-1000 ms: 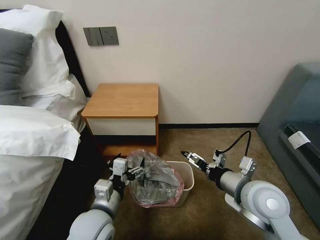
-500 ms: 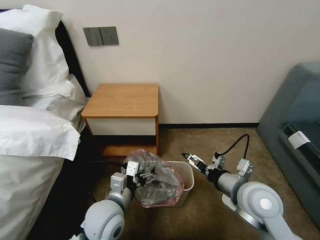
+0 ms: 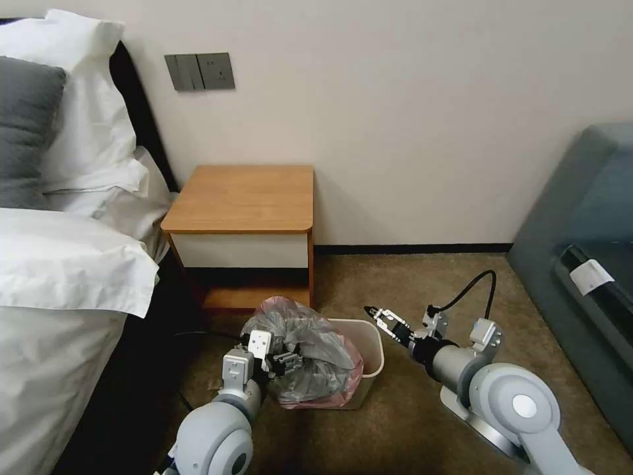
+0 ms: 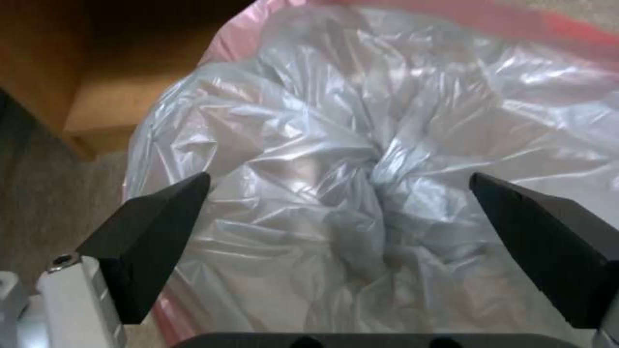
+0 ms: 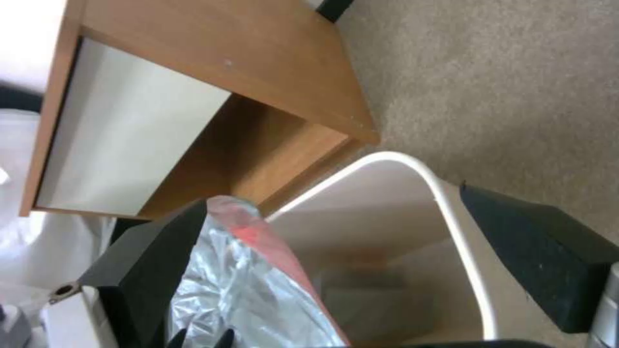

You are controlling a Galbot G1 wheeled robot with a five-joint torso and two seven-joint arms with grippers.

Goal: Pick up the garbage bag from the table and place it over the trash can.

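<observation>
Crinkled, translucent grey plastic with a pinkish-red edge: the garbage bag [image 3: 310, 353] sits bunched over the left half of the trash can [image 3: 373, 346], spilling down its near and left sides onto the tan carpet [image 3: 409, 429]. Your left wrist view shows the film gathered into a puckered knot of folds at the centre, glossy and finely creased [image 4: 380, 164].

Left claw [image 3: 287, 360]: you have it at the bag's left flank, level with the bunched plastic. In the left wrist view its two dark wedge-shaped fingers [image 4: 154, 237] stand wide apart with the bag between and beyond them; released, gripping nothing.

Right claw [image 3: 380, 313]: it hovers just above and to the right of the bin's right rim, apart from it, pointing toward the bin. Its dark fingers [image 5: 541, 261] are spread in the right wrist view; released, empty.

Trash can: cream-beige plastic, rectangular with rounded corners and a rolled rim [image 5: 413, 164]. Right half of the mouth uncovered; smooth inner wall visible. It stands on the carpet just in front of the surface.

Surface [image 3: 247, 196]: small wooden nightstand, orange-brown top with a rounded front corner, flat white drawer front, low wooden shelf beneath. Top bare. White bedding [image 3: 66, 257] lies to its left, soft and folded.
</observation>
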